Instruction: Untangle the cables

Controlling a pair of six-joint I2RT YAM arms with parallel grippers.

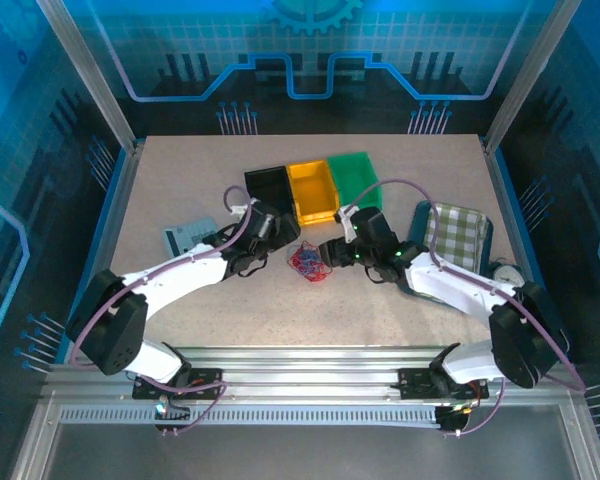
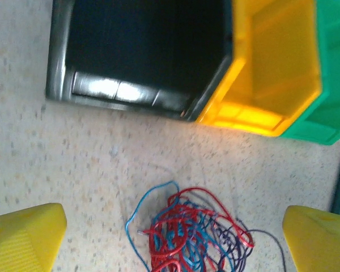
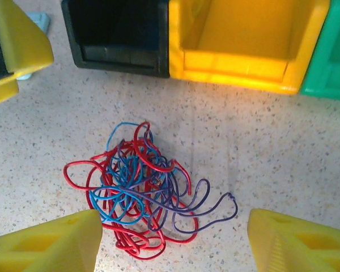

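At the left of the table lies a light blue object [image 1: 187, 236], partly behind the left arm. The left gripper [image 2: 174, 232] comes next, its two yellow fingers spread wide apart with nothing clamped between them. One of its fingers also reaches into the upper left of the right wrist view. The black bin [image 3: 120, 37] stands at the far side, leftmost in a row with the yellow bin [image 3: 238, 45] and the green bin [image 1: 354, 178].

On the speckled tabletop [image 1: 250, 325], just to the near side of the bins and between the two grippers, lie the cables [image 3: 141, 192]. They form one loose, knotted heap: red strands loop around the left and near edges, blue ones crowd the middle, and dark purple ones trail to the right in open curls. In each wrist view the heap sits between the two fingers; in the right one much of it extends farther out than the tips, and a purple loop runs close to the right-hand finger.

The right gripper [image 3: 175, 232] holds its fingers only partly open, with no strand pinched. Farther right, a green-and-white checkered cloth [image 1: 458, 236] lies in a dark tray [image 1: 418, 222], with a small round object [image 1: 507, 273] beside it.
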